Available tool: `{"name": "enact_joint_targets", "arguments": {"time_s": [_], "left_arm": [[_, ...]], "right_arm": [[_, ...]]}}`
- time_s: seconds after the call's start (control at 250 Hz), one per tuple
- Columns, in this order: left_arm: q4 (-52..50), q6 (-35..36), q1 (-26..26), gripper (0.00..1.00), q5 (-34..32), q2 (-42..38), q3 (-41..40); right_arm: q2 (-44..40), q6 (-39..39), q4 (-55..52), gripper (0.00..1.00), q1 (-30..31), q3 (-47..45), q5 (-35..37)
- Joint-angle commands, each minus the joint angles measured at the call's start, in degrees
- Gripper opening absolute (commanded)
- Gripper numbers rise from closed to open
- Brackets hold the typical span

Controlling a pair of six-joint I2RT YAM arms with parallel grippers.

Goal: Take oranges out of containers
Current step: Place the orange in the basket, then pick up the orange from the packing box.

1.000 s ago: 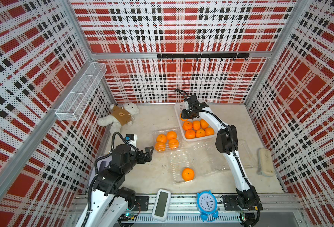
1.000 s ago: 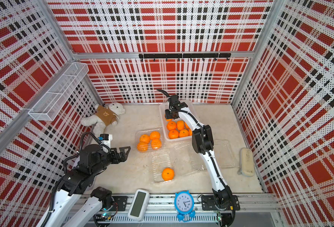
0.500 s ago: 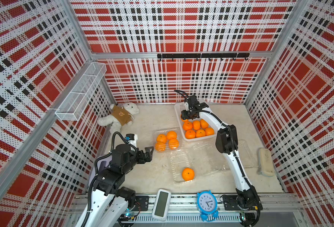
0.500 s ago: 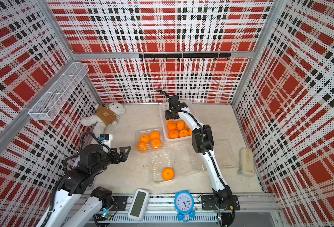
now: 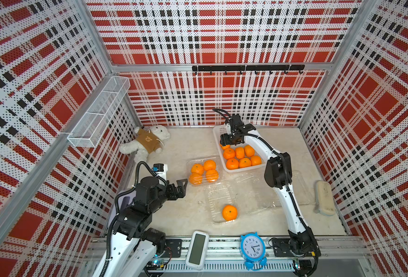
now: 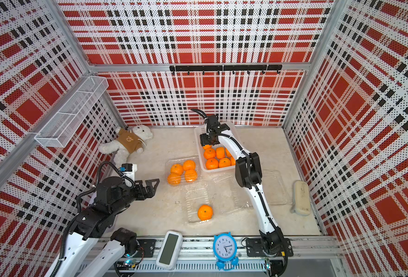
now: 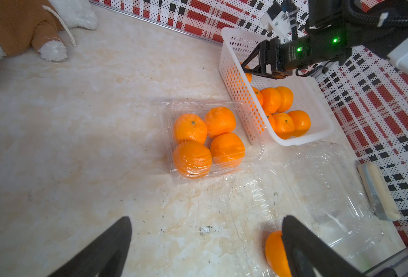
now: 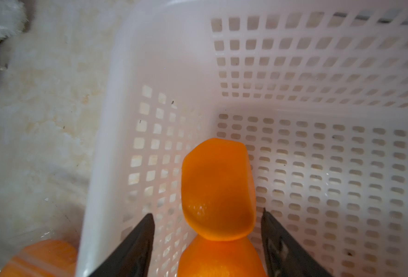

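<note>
Since a second ago neither arm has shifted in the top views; only the right gripper (image 8: 207, 215) has changed, its jaws having spread. It hangs inside the far left corner of the basket (image 8: 116, 96), and the jaws now stand fairly wide. An orange (image 8: 217, 189) lies between them with a clear gap on each side, so nothing is gripped. This orange looks flattened, its longer side running away from the gripper along the basket's wall. Its stem is not visible, and its near end touches another orange (image 8: 219, 259).

In both top views six more oranges (image 5: 240, 156) crowd the basket's near half.

The left gripper (image 7: 205, 239) is as wide as it goes and empty, held above the table (image 5: 186, 215), near the closed container (image 7: 168, 124) that holds four oranges (image 5: 204, 171). An open container (image 5: 216, 196), long axis running near to far, holds a lone orange (image 5: 229, 212), stem dot up. A third container (image 5: 253, 189) lies spread open beside it.
</note>
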Motion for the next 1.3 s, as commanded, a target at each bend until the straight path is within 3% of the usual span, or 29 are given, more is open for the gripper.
{"name": "enact_joint_targets", "arguments": {"time_s": [0.0,0.336,0.464,0.684,0.784,0.96,1.145,1.297], "left_arm": [[0.81,0.59,0.44,0.99,0.41,-0.67,0.24],[0.68,0.40,-0.24,0.99,-0.39,-2.41,0.07],[0.77,0.32,-0.55,1.00,-0.49,-2.46,-0.02],[0.85,0.31,-0.90,0.99,-0.36,-2.38,-0.02],[0.85,0.31,-0.89,0.99,-0.49,-2.46,0.00],[0.68,0.22,-0.80,0.99,-1.00,-2.87,-0.01],[0.68,0.13,-0.99,0.99,-1.06,-3.13,-0.11],[0.77,0.13,-0.99,0.99,-1.02,-3.06,-0.11]], "right_arm": [[-8.50,-1.24,-1.36,0.74,1.24,-0.50,3.64],[-30.98,-0.90,-0.14,0.86,6.47,-23.59,12.77],[-40.36,-1.05,0.83,0.91,9.23,-35.14,11.89],[-52.77,-2.53,-0.32,0.90,19.25,-50.64,9.49],[-53.76,-2.81,-3.70,0.89,25.13,-54.29,7.93],[-51.63,5.52,-6.40,0.88,33.40,-59.76,7.68],[-51.11,20.38,-3.63,0.87,35.26,-65.92,6.75],[-48.29,28.33,-2.47,0.88,37.95,-67.31,7.67]]}}
